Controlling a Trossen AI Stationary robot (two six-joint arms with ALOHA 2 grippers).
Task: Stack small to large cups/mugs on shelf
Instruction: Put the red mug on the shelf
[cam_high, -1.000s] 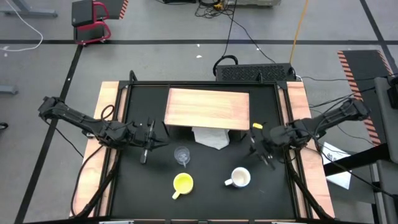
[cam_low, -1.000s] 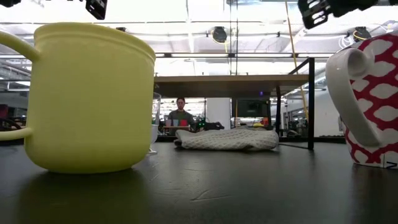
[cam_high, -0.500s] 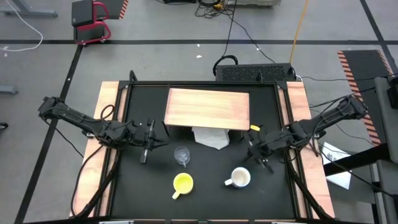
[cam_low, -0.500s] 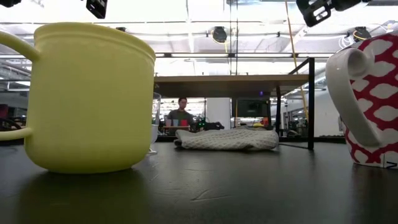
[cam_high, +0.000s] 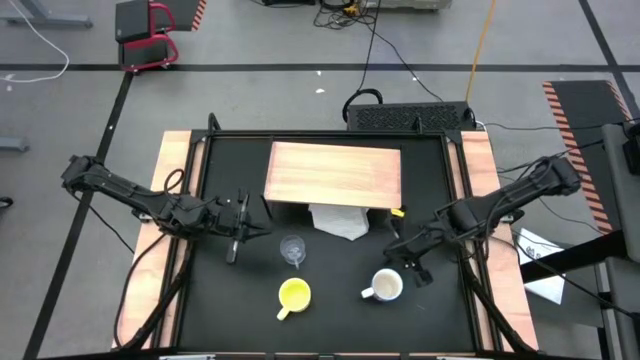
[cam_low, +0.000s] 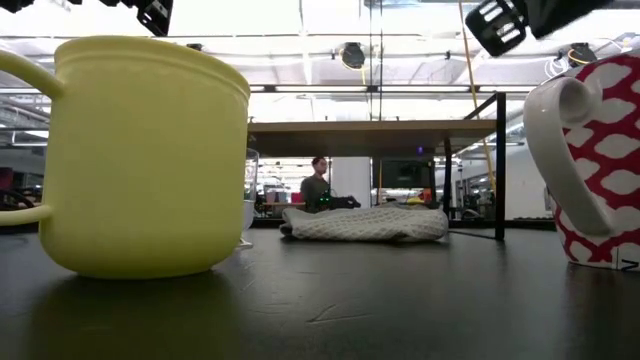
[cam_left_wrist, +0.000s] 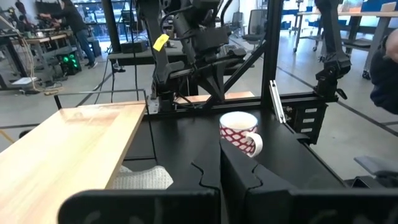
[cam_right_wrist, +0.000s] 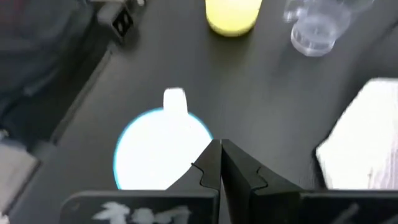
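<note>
The white mug (cam_high: 386, 286), red-patterned on its outside (cam_left_wrist: 239, 132), stands upright on the black table near the front right. The yellow mug (cam_high: 294, 294) stands left of it, and the clear glass cup (cam_high: 292, 249) stands behind the yellow mug. The wooden shelf (cam_high: 335, 175) is at the table's far middle. My right gripper (cam_high: 394, 245) is shut and slants down above the table, just behind the white mug (cam_right_wrist: 158, 155). My left gripper (cam_high: 264, 224) is shut and level, left of the glass cup, holding nothing.
A crumpled white cloth (cam_high: 338, 222) lies on the table, partly under the shelf's front edge. Light wooden strips (cam_high: 178, 190) run along both table sides. In the low view a person (cam_low: 318, 190) shows in the room beyond the table.
My right gripper has moved toward the table's left and near edge, closer to the white mug, and has tipped its fingers downward. It stays shut. The mugs and the glass cup have not moved.
</note>
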